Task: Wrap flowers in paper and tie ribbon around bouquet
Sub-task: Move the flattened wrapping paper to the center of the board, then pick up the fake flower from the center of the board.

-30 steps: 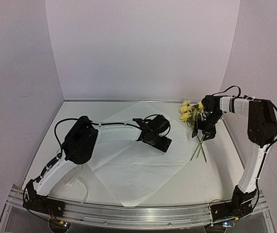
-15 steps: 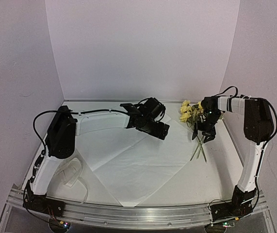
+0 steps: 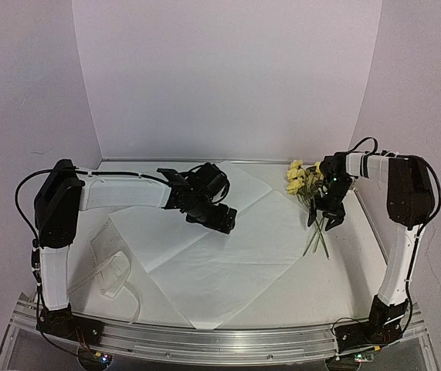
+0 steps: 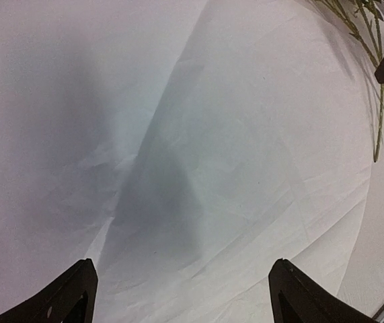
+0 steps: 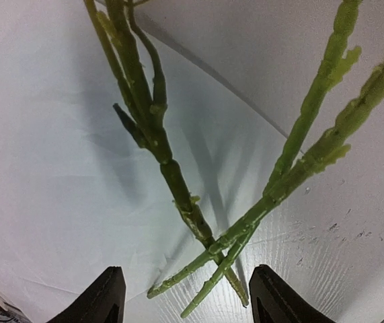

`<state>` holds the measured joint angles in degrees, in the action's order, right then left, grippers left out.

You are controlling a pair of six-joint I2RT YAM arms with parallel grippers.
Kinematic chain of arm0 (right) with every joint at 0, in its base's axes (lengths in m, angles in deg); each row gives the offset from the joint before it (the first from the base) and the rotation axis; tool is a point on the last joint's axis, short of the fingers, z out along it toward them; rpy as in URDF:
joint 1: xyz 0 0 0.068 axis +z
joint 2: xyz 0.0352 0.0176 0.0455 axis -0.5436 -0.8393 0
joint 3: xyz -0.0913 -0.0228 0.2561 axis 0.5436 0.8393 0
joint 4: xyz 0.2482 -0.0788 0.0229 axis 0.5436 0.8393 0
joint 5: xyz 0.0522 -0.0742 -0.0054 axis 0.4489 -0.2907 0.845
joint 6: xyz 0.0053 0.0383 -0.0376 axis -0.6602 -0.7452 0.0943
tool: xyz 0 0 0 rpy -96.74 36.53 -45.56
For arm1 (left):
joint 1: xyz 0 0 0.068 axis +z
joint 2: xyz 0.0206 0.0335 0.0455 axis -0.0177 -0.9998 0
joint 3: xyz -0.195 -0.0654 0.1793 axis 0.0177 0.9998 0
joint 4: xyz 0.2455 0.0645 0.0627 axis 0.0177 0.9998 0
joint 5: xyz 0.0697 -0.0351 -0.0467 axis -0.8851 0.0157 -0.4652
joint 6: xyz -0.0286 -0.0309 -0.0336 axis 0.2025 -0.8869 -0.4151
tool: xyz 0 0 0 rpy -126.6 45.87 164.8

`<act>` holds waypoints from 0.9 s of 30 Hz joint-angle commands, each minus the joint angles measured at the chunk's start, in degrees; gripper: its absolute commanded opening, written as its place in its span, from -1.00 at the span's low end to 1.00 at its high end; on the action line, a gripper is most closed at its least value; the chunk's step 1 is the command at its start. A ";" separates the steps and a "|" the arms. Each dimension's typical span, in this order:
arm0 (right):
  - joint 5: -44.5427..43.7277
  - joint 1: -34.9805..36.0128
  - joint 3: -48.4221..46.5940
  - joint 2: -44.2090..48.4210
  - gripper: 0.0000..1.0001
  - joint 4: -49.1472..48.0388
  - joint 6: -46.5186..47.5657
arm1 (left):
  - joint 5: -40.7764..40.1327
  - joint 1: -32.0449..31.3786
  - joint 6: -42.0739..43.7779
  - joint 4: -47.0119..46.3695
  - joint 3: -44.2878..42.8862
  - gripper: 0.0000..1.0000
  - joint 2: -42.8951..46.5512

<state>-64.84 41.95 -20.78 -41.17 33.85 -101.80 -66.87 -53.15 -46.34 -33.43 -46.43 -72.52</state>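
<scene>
The paper (image 3: 228, 255) lies flat across the middle of the table as a large white creased sheet. My left gripper (image 3: 218, 216) hovers over its upper part, open and holding nothing; the left wrist view shows mostly paper (image 4: 232, 168) below the gripper (image 4: 181, 299). The flowers (image 3: 297, 179) lie at the paper's right corner, blooms toward the back wall. My right gripper (image 3: 324, 216) stands open over their green stems (image 5: 178, 188), which run between its fingers untouched. The ribbon (image 3: 114, 272) lies in a loose heap at the near left. No wrapped bouquet shows.
White walls close the table at the back and on both sides. An aluminium rail (image 3: 220, 340) runs along the near edge with both arm bases on it. The stem ends (image 3: 318, 246) rest on the bare table surface (image 5: 353, 235) right of the paper.
My left arm has swung left, carrying its open gripper leftward across the paper and uncovering the ribbon. The right gripper stays over the stems, its jaws slightly narrower.
</scene>
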 commanded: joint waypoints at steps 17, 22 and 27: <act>-0.04 -0.87 -7.13 -8.04 -0.07 5.81 -10.53 | 0.96 -0.05 -3.39 -2.98 9.61 0.82 11.88; -0.11 -0.87 -6.07 -7.83 -0.34 4.51 -10.99 | 0.87 0.03 -4.05 -4.63 12.12 0.82 11.78; -0.76 -0.85 -5.81 -4.86 -0.67 4.17 -8.63 | 1.15 0.19 -5.75 -7.16 15.41 0.82 10.16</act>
<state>-64.15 41.22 -27.02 -48.75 37.89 -111.65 -66.11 -53.18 -50.21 -37.22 -33.19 -63.79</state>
